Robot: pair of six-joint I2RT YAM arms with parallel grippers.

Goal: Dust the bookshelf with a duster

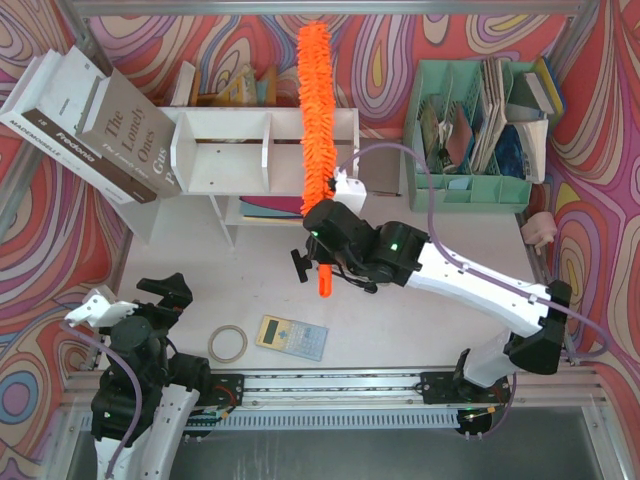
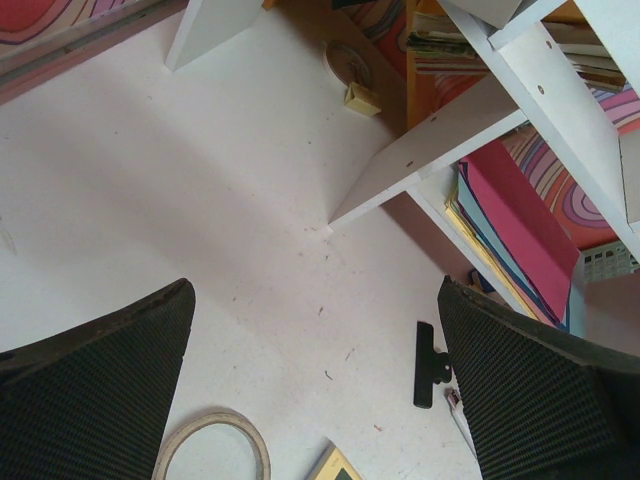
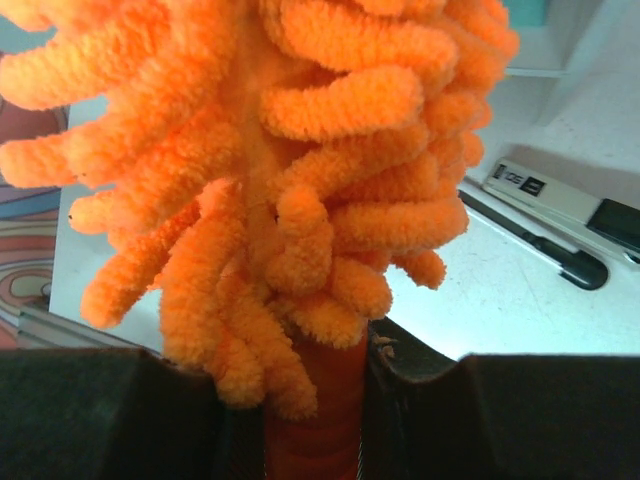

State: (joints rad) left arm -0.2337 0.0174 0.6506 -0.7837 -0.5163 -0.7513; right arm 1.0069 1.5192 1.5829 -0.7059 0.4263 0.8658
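Seen from above, a white worktop (image 1: 420, 320) is ringed by swirling red and pink patterned walls. The bookshelf (image 1: 232, 124), a white board unit with upright dividers, stands at the far left-centre. The duster (image 1: 316, 110), long, fluffy and bright orange, lies front to back across the right part of the bookshelf, its tip reaching past the far edge.

The right gripper (image 1: 323, 212) sits just in front of the shelf. Its fingers (image 3: 520, 410) are closed tight around the duster's thin orange handle, right below the fluffy strands (image 3: 280, 180). The end of the handle pokes out towards the near side.

The left gripper (image 1: 160, 298) is at the near left, well apart from the duster. In its wrist view the fingers (image 2: 90, 370) are spread wide above bare worktop, gripping nothing.

A roll of tape (image 1: 228, 343) and a calculator (image 1: 291, 336) lie near the front edge. A stapler (image 3: 560, 205) rests just beside the duster. A mint-green organizer (image 1: 480, 185) stands far right. Large books (image 1: 100, 130) lean at the far left.
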